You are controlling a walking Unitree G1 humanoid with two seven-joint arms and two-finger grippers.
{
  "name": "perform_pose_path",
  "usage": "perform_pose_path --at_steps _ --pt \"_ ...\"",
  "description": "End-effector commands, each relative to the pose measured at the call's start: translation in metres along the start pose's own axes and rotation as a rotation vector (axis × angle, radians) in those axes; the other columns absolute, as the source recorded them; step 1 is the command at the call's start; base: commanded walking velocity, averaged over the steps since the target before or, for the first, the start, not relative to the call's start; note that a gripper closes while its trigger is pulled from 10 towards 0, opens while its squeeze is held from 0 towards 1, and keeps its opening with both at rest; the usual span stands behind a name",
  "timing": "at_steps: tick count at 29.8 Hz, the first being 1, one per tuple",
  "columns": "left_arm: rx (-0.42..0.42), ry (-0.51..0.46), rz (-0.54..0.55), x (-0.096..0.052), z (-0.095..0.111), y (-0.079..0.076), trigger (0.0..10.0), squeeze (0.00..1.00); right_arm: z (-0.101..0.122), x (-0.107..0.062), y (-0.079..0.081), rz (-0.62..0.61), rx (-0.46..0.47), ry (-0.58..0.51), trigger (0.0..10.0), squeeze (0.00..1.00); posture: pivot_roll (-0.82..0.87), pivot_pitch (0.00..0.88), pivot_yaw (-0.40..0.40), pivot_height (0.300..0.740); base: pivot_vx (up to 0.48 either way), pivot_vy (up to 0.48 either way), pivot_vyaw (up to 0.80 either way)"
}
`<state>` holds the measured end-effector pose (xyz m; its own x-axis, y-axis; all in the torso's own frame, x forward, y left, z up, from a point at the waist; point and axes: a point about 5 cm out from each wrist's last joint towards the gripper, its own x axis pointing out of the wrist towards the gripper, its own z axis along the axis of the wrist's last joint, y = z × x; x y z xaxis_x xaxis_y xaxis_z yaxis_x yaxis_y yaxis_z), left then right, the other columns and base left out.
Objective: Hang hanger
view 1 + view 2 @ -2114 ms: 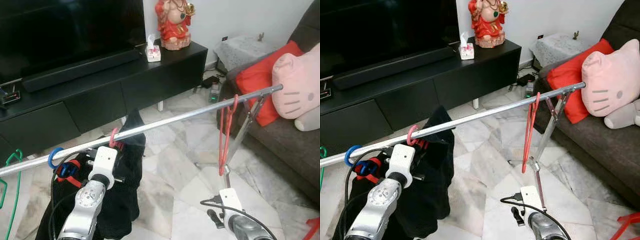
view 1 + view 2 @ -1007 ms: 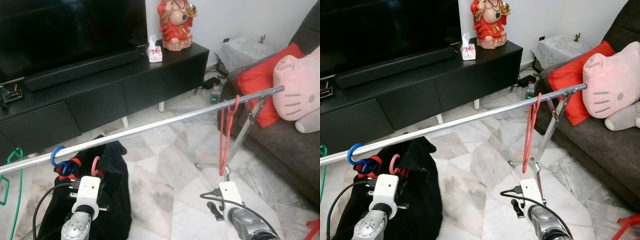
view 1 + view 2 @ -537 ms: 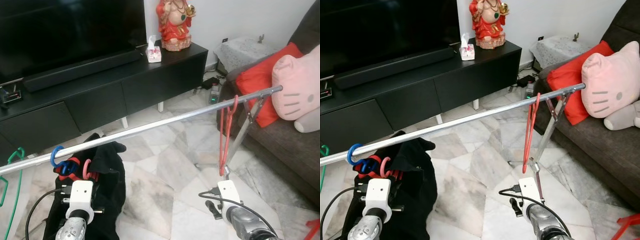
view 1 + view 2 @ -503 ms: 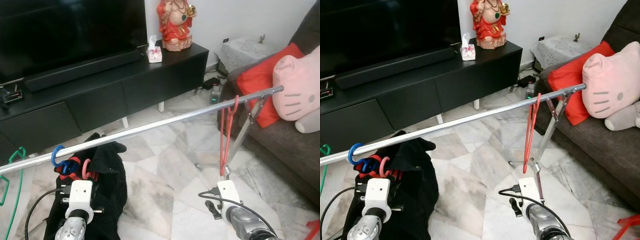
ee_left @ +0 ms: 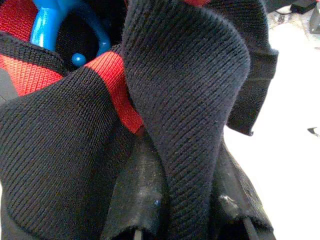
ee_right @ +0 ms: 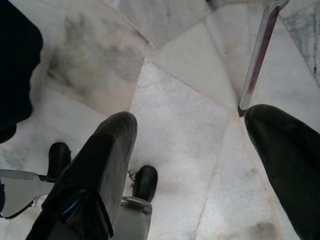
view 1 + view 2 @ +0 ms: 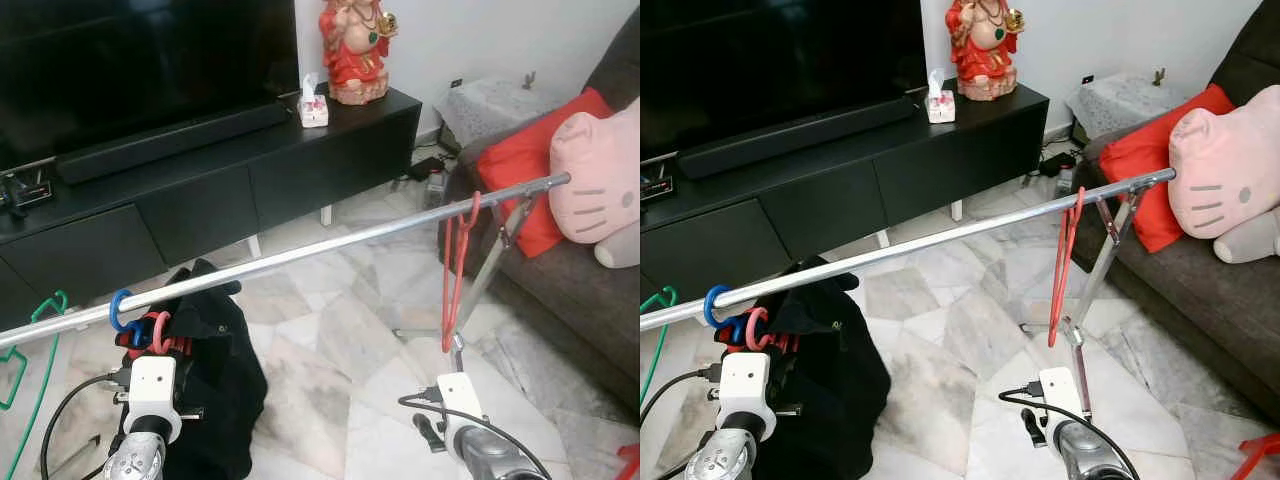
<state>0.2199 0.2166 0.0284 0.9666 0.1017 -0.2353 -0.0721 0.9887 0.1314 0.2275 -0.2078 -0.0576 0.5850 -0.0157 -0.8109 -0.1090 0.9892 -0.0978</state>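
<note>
So the long metal rail (image 7: 330, 247) is running across the room from about 9 o'clock up toward 2 o'clock, and a red hanger (image 7: 456, 268) is dangling off it near the 2 o'clock end, right by the stand leg (image 7: 487, 270). Down at the 8 o'clock end a blue hook (image 7: 120, 305) is sitting on the rail, with a pink hanger hook (image 7: 160, 330) just below it poking out of a black garment with red trim (image 7: 215, 375). That garment is bunching up right in front of the left pincer (image 5: 187, 232); in the left wrist view the knit fabric is sitting between the black fingertips, so it's looking clamped on the cloth. A green hanger (image 7: 30, 350) is hanging at the far 9 o'clock edge. The right pincer (image 6: 200, 165) is hovering low over the marble floor (image 6: 175, 125) with its fingers (image 6: 107, 150) spread wide, holding nothing. A pink plush (image 7: 600, 175) is lying on the sofa at 3 o'clock.
</note>
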Motion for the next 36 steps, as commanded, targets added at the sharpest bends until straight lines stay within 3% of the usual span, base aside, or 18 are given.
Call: perform_pose_path --at_steps 1,18,36 --pt "-0.003 -0.039 0.007 -0.001 0.010 0.002 10.0 0.00 0.000 0.000 -0.002 -0.001 0.004 -0.009 10.0 0.00 -0.09 0.000 0.055 0.740 0.000 0.000 0.00" --pt "-0.022 -0.025 -0.024 -0.008 0.011 -0.013 10.0 0.00 0.000 -0.002 -0.008 -0.005 -0.017 -0.012 10.0 0.00 -0.09 0.000 0.041 0.740 -0.257 0.000 0.00" --pt "-0.022 -0.012 -0.028 -0.011 0.012 -0.015 10.0 0.00 0.003 -0.002 -0.010 0.014 -0.054 -0.012 10.0 0.00 -0.09 0.000 0.035 0.740 -0.286 0.000 0.00"
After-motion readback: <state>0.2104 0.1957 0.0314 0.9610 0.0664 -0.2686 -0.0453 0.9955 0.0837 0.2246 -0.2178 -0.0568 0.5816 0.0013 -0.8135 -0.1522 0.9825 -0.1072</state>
